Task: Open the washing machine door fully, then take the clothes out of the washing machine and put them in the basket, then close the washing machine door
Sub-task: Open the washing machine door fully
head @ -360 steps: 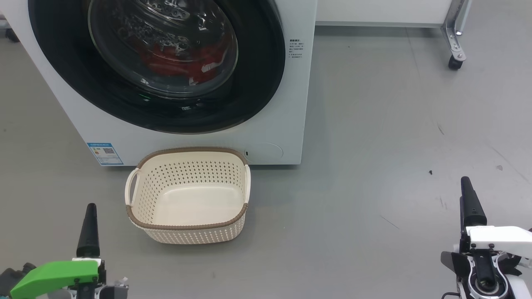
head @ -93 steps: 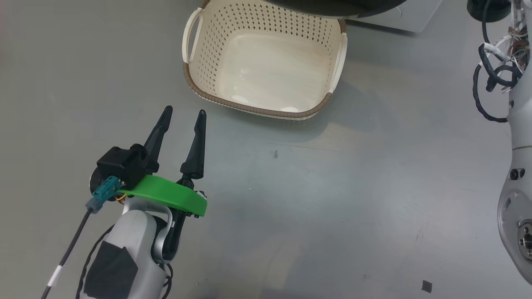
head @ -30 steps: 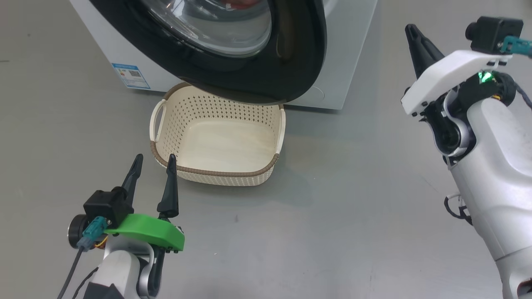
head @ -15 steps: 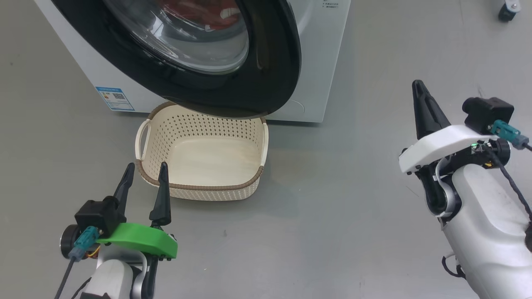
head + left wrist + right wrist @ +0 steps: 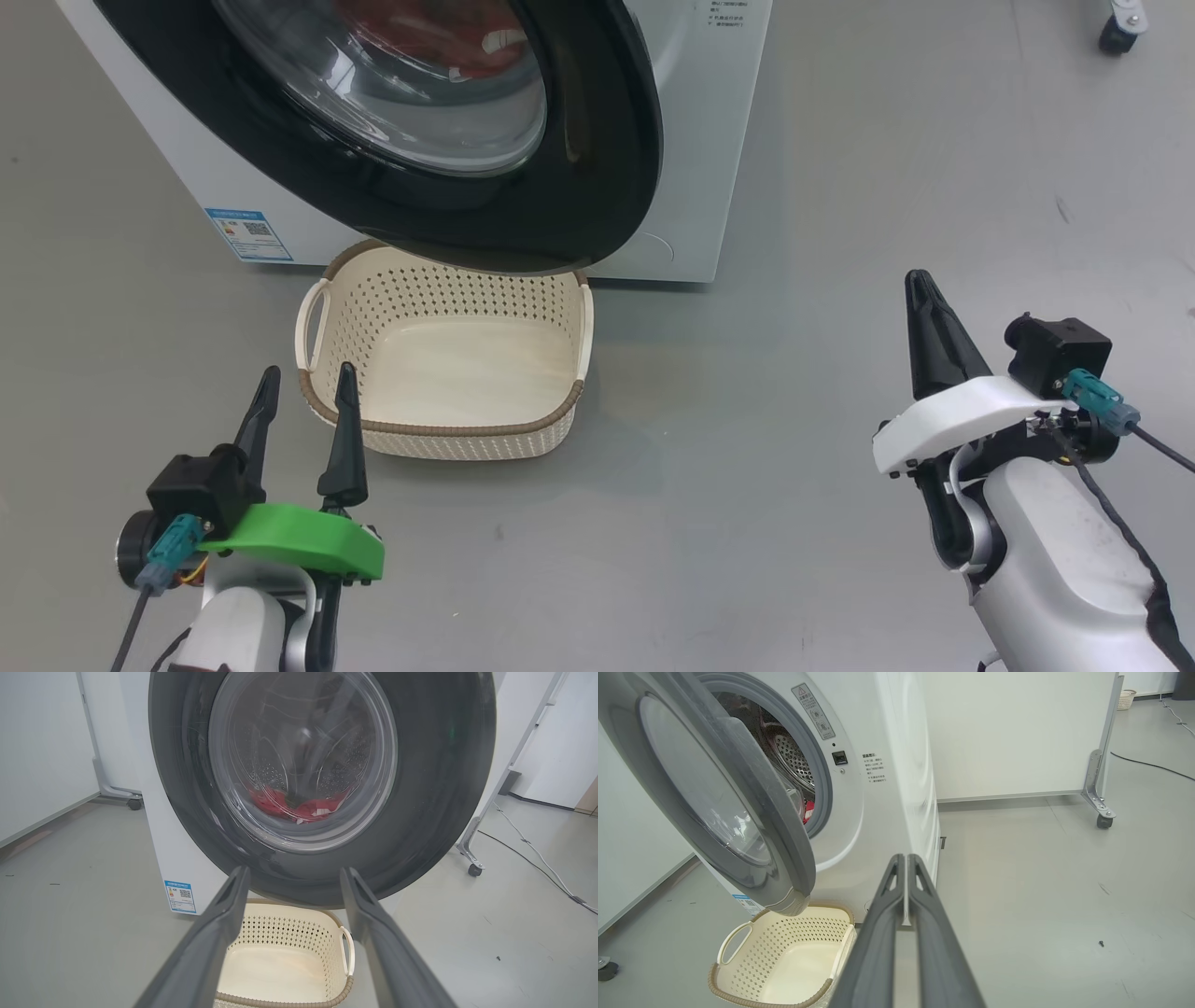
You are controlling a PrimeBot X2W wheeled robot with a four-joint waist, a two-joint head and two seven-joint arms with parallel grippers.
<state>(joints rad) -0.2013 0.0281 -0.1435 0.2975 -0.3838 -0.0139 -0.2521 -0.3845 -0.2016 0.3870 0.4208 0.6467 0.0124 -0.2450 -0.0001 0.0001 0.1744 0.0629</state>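
Left gripper: I have it spread wide with nothing between the fingers. It hovers just beside the basket's near left corner, pointing at the door.
Right gripper: the fingers are pressed flat together and hold nothing. It hangs over bare floor, well apart from the basket on its right side.
Basket: empty. It stands on the floor against the foot of the washing machine.
Door: ajar, swung partway out so that its lower edge overhangs the basket's far rim. My right wrist view shows a gap between it and the machine front, with the steel drum visible through the gap.
Clothes: a red heap in the bottom of the drum, above and beyond the basket, seen through the door glass.
Done so far: the door is unlatched and part open, by my reading.
Left to do: swing the door fully open, lift the clothes out, drop them into the basket, and shut the door.
Progress: early; I judge the first step only half finished.
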